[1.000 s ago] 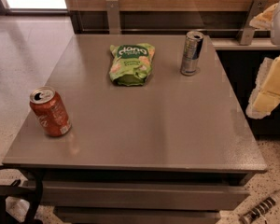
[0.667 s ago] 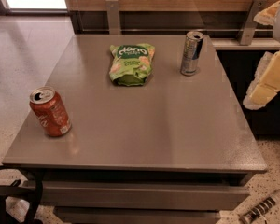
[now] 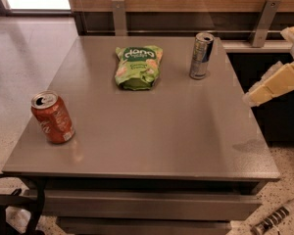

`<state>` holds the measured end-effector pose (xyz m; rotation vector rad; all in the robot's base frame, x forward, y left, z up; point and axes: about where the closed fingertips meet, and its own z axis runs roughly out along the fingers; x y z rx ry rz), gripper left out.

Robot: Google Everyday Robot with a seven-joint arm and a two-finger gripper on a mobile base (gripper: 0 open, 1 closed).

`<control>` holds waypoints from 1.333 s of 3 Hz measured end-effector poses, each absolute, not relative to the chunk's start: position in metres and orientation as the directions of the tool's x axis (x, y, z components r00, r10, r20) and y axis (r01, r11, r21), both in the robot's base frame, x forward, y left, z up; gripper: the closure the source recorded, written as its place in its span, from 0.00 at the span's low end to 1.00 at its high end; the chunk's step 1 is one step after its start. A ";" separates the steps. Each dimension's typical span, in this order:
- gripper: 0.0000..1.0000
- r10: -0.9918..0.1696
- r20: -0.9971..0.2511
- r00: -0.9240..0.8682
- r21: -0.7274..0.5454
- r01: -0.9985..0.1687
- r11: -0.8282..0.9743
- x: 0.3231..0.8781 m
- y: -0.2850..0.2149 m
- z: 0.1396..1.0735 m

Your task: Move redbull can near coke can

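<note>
**Redbull far right, coke front left**

The redbull can (image 3: pixel 201 56) stands upright at the far right of the table (image 3: pixel 186 131). It is well apart from the coke can (image 3: pixel 52 117), upright by the front-left edge. What either can holds, can't tell. A green chip bag (image 3: pixel 137 66) lies flat just left of the redbull, its near end roughly on the line between the cans. The gripper (image 3: pixel 264 89) hangs off the table's right edge, touching nothing; its fingers are wide apart.
</note>
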<state>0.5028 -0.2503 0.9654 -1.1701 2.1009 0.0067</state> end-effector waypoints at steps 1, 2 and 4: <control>0.00 -0.624 -0.716 -0.315 -0.301 -0.667 0.681 0.544 -0.256 0.953; 0.00 -0.519 -0.821 -0.236 -0.309 -0.582 0.753 0.590 -0.257 0.960; 0.00 -0.461 -0.863 -0.207 -0.261 -0.599 0.757 0.610 -0.254 0.953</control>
